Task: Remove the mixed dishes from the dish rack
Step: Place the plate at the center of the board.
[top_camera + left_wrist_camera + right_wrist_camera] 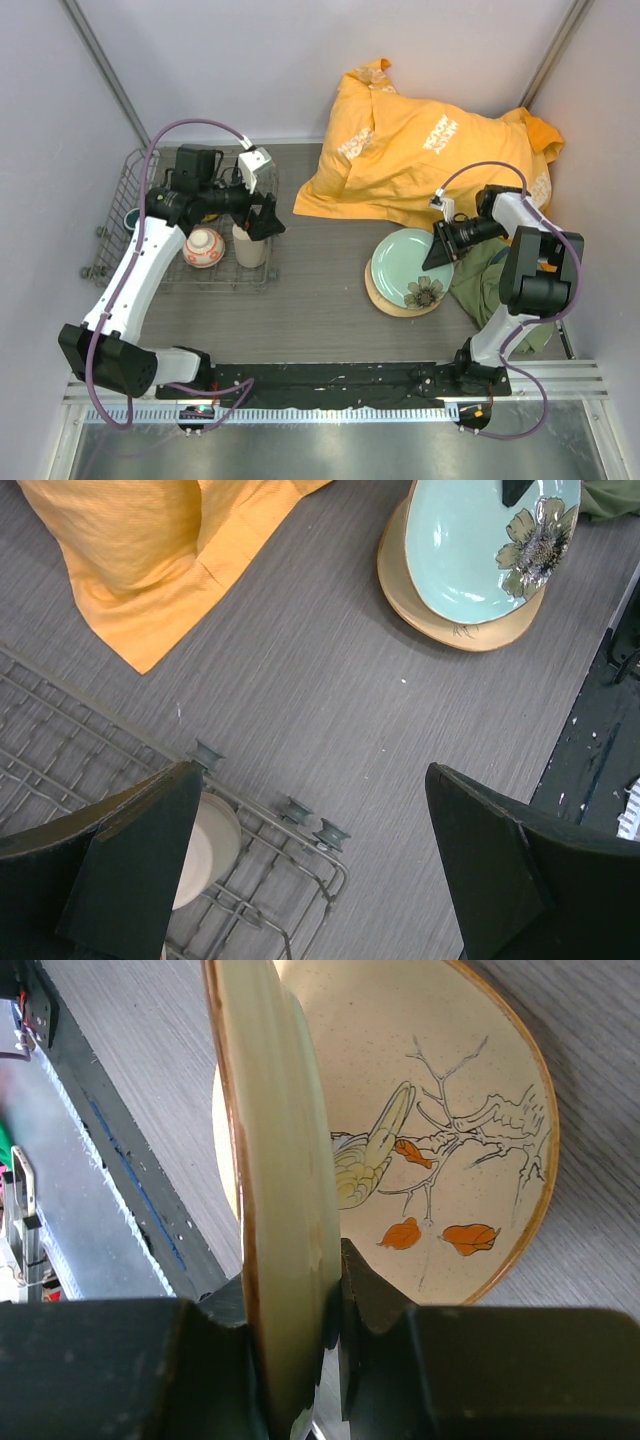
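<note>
Right gripper: pinching the rim of the pale green flower plate, one finger on each face.
Pale green flower plate: tilted over the yellow bird-patterned plate, out of the rack, on the table.
Left gripper: spread wide, holding nothing, above the right edge of the wire dish rack.
Beige cup: upright in the rack, under the left gripper.
White-and-red bowl: in the rack, just left of the cup.
Dark green mug: at the rack's left side, mostly hidden.
Orange cloth: heaped at the back.
</note>
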You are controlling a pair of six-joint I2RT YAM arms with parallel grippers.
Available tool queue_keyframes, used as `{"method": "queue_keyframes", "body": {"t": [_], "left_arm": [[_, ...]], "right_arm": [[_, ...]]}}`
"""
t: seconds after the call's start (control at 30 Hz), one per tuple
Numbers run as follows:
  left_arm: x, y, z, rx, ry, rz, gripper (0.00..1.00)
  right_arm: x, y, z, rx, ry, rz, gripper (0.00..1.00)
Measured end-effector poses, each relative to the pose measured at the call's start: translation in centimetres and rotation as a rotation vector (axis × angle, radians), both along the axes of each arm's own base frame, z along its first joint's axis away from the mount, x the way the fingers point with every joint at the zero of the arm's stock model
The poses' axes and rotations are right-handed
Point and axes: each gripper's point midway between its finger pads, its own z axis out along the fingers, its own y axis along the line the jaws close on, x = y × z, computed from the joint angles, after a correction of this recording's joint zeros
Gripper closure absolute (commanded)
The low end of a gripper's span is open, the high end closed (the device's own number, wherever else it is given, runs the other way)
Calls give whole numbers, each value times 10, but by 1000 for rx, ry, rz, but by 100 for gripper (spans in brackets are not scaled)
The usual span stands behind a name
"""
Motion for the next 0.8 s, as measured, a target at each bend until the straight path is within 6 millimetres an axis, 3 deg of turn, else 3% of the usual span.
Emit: {"method": "queue_keyframes", "body": {"t": [0.33,0.5,0.53,0.8], "left_arm": [[0,0,-4,7,6,-4,0],[-1,1,-9,13,19,-2,0],[-1,1,-10,15,20,-2,0],[-1,2,-10,19,19,0,0]], "right_arm": [[7,-5,-13,-32,2,-51,90],[6,-4,-16,-30,27,-77,73],[6,-4,-16,-30,31,-81,66],[8,-11,-26,-84,27,-104,50]]}}
